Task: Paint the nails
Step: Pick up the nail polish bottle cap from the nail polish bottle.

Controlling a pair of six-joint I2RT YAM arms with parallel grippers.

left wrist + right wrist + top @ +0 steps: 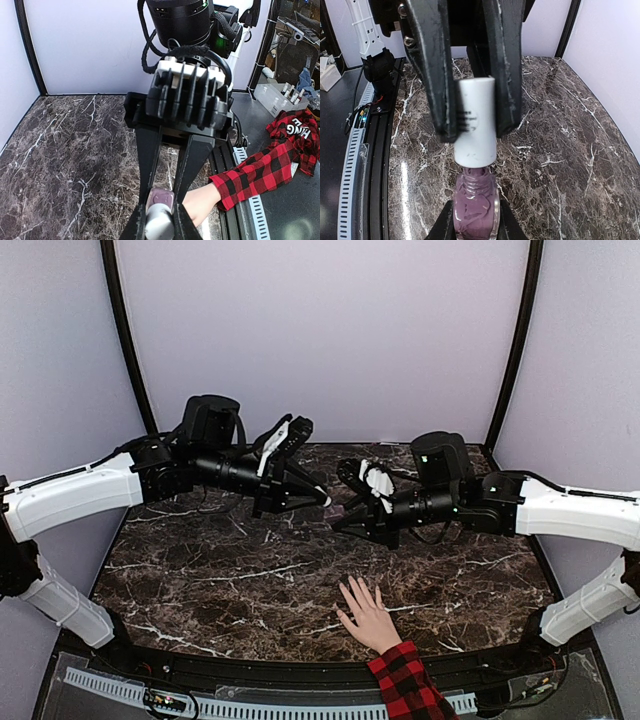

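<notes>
A light-skinned hand [366, 616] lies palm down near the marble table's [200, 560] front edge, fingers spread; its nails are too small to make out. Above the table's middle the two grippers meet on a purple polish bottle [475, 216]. My right gripper [475, 227] is shut on the bottle's glass body [161, 199]. My left gripper [160, 229] is shut on its white cap [476, 125], which sits over the neck with the threads showing below it. In the top view the left gripper [318, 496] and right gripper [342, 518] hang well behind the hand.
A red-and-black plaid sleeve [405, 686] crosses the front rail [250, 706]. Pale booth walls close the back and both sides. Beyond the table's edge stands a grey bin [275, 97] holding small items, with plaid cloth [295, 135] beside it.
</notes>
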